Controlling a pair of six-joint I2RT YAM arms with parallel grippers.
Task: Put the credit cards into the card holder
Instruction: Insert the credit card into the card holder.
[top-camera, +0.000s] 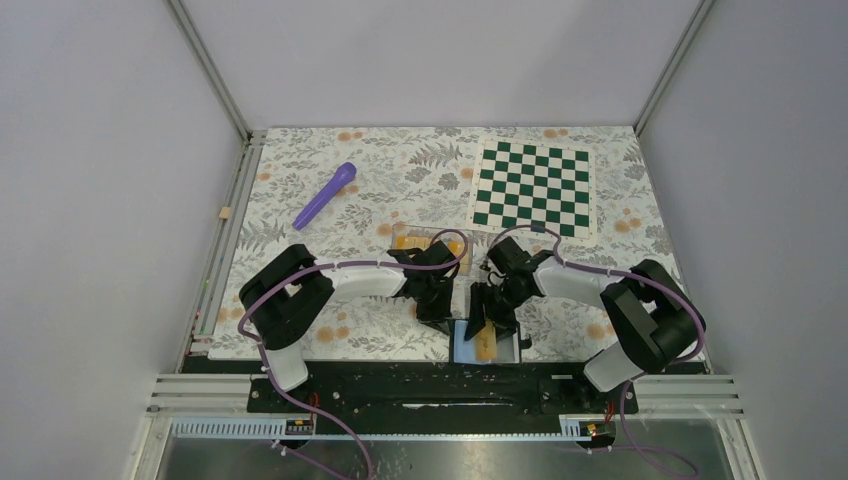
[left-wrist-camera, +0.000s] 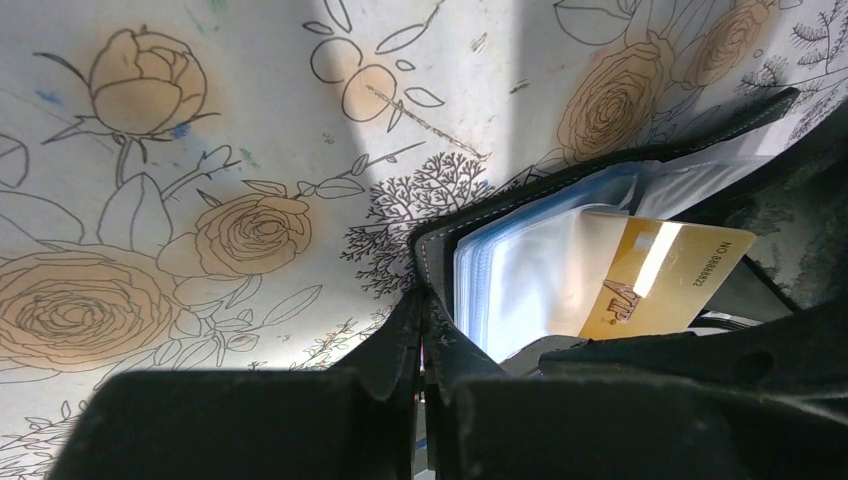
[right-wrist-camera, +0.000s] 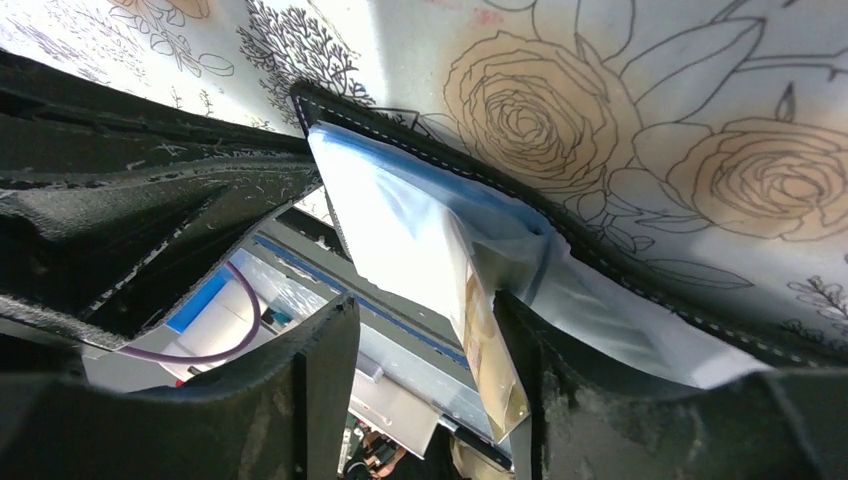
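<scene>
Card holder (top-camera: 487, 346) at table (top-camera: 380, 345) edge, card (left-wrist-camera: 665, 280) protruding (left tool (left-wrist-camera: 422, 345) clamped)

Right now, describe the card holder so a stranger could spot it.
On the floral tablecloth, look at the middle of the near edge. The card holder lies open there: a small black wallet with a pale blue lining and a gold card sticking out, unlike the clear box farther back.

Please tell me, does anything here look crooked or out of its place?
Yes. One credit card is only partly inside the card holder: its gold end sticks out at a slant. Nothing looks spilled or damaged.
</scene>
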